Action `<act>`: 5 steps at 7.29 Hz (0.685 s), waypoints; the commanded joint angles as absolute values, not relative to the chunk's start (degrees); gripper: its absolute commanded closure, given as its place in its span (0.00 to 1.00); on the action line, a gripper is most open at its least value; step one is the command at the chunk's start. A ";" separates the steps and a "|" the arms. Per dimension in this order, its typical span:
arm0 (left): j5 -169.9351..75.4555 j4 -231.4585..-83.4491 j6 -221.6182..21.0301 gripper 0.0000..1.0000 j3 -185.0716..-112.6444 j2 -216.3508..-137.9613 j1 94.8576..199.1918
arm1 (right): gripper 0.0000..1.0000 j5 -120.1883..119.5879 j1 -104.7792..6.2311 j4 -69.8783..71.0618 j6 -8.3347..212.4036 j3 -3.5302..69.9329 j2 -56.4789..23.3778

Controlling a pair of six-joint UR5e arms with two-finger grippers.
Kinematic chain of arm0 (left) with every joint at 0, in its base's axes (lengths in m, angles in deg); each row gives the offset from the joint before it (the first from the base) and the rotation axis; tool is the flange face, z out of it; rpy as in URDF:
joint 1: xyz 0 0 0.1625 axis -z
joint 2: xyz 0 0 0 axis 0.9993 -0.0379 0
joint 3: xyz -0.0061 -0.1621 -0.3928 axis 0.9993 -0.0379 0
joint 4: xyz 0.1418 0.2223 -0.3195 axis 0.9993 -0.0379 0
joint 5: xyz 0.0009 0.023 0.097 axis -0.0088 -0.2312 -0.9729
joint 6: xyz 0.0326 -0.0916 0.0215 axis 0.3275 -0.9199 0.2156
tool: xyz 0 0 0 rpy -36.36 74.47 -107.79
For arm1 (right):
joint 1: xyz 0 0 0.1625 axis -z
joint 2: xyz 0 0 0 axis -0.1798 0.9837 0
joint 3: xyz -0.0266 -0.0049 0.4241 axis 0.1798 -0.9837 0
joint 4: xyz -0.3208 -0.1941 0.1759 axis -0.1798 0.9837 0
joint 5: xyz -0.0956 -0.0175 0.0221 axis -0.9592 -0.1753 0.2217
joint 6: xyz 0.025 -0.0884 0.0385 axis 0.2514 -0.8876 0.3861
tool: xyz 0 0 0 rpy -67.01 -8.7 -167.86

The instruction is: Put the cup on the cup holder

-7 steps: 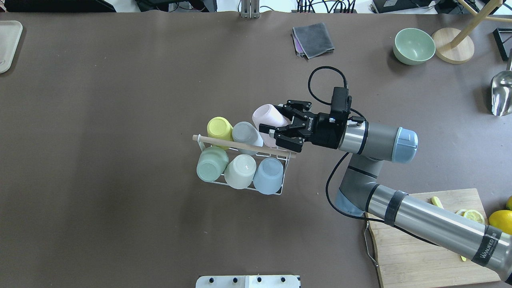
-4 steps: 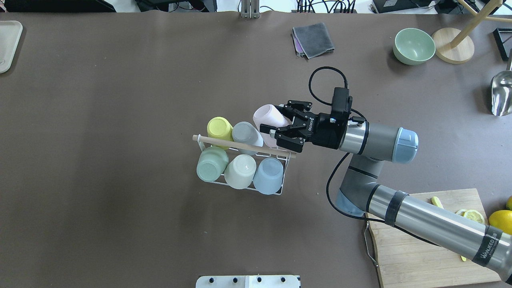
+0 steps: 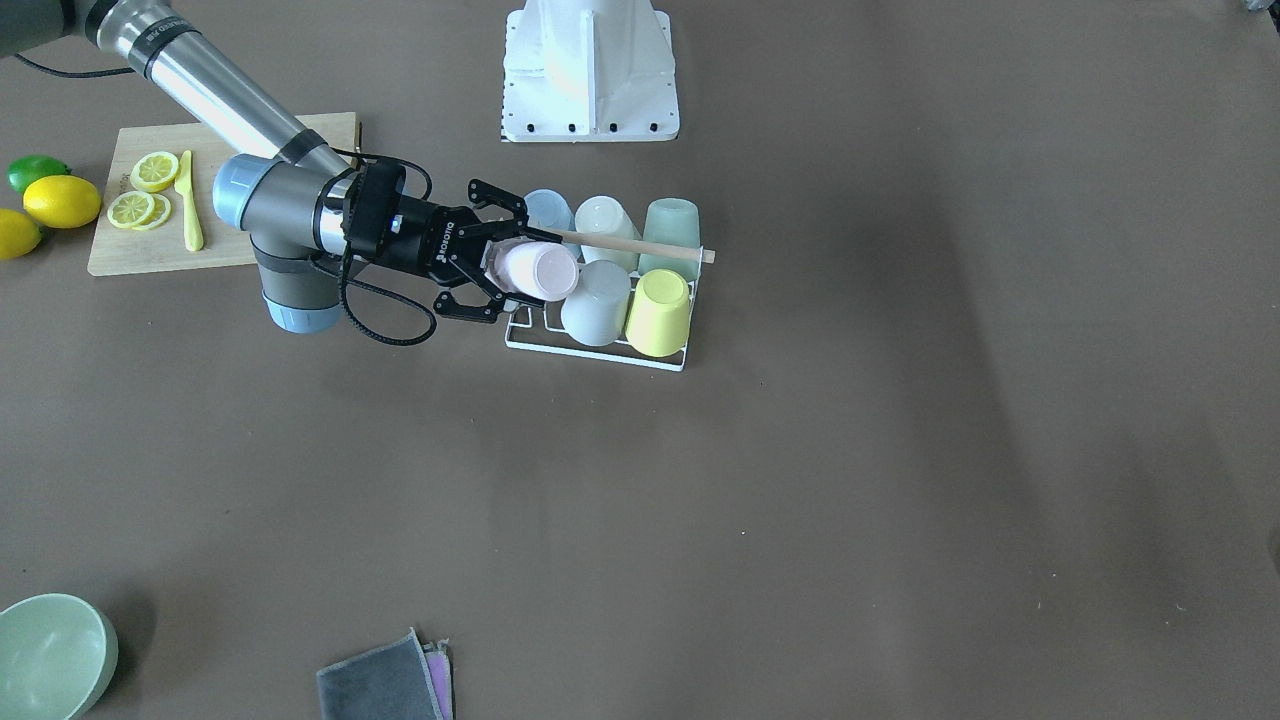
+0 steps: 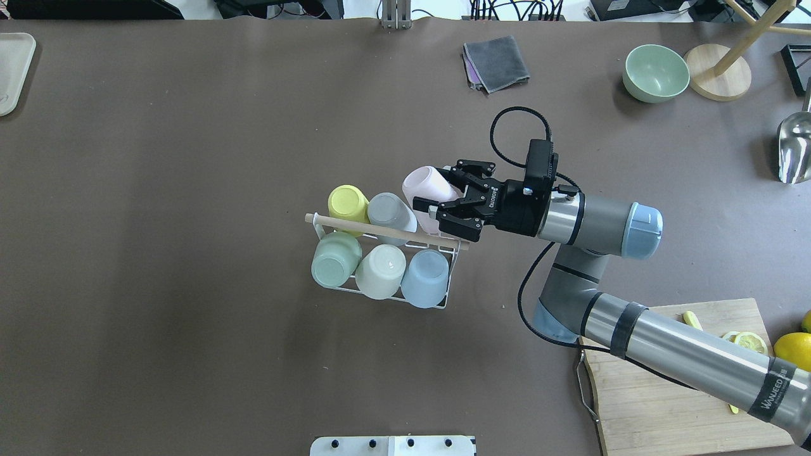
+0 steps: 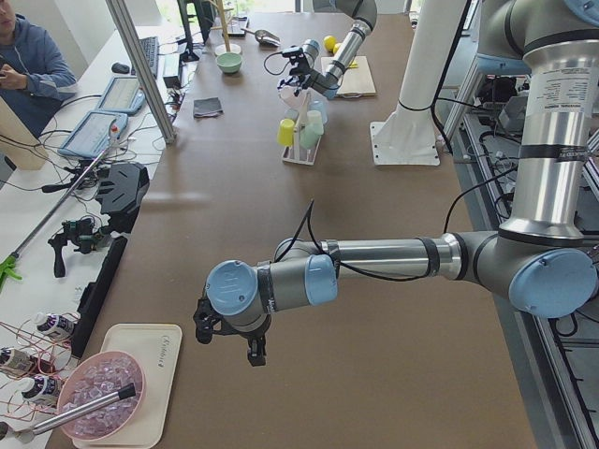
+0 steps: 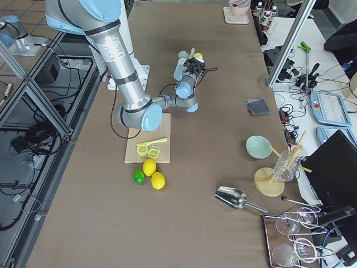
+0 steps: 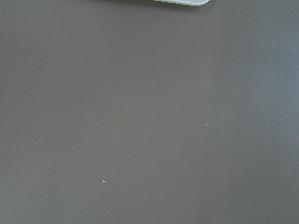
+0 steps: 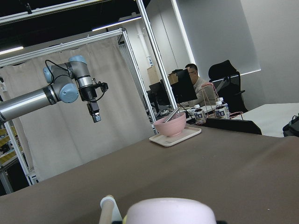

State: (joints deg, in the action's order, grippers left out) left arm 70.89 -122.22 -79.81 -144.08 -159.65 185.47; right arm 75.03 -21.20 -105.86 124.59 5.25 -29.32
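Two arms share a brown desk (image 4: 190, 158). At its far left end the left gripper (image 5: 228, 348) hangs above bare desk beside a cream tray (image 5: 161, 348) that carries a pink bowl (image 5: 98, 407); its jaws are wide open.

Mid-desk stands the cup holder (image 4: 452, 272), a white wire rack with a light wooden rod (image 4: 380, 231) across its top. Five cups sit on it bottom-up. The green cup (image 4: 336, 259), cream cup (image 4: 380, 271) and blue cup (image 4: 424, 278) fill the row on the robot's side of the rod. The yellow cup (image 4: 348, 202) and grey cup (image 4: 388, 211) take the far row.

Just right of the grey cup, at the far row's free end, the pink cup (image 4: 419, 180) lies tilted, its bottom pointing away from the arm. The right gripper (image 4: 434, 190) reaches in from the right and appears clamped around the cup near its rim. Whether the cup is seated on a prong cannot be seen.

Further right lie a folded grey cloth (image 4: 496, 62) and a green bowl (image 4: 655, 73) at the far edge, a metal scoop (image 4: 795, 152), and a wooden cutting board (image 4: 665, 405) with a lemon slice (image 4: 751, 342) beside a whole lemon (image 4: 795, 350).
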 commanded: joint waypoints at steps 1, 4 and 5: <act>70.89 -122.12 -79.85 0.02 -143.94 -159.50 185.39 | 0.74 75.03 -21.20 -105.86 125.08 5.33 -29.40; 70.89 -122.03 -79.94 0.02 -144.02 -159.41 185.48 | 0.00 74.50 -21.20 -107.53 125.17 5.33 -29.32; 70.89 -122.03 -79.94 0.02 -144.02 -159.41 185.56 | 0.00 74.59 -21.20 -107.62 125.09 5.42 -29.32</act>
State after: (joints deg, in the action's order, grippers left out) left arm 70.89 -122.06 -79.93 -144.00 -159.42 185.49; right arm 74.56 -21.20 -107.33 125.11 5.36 -29.35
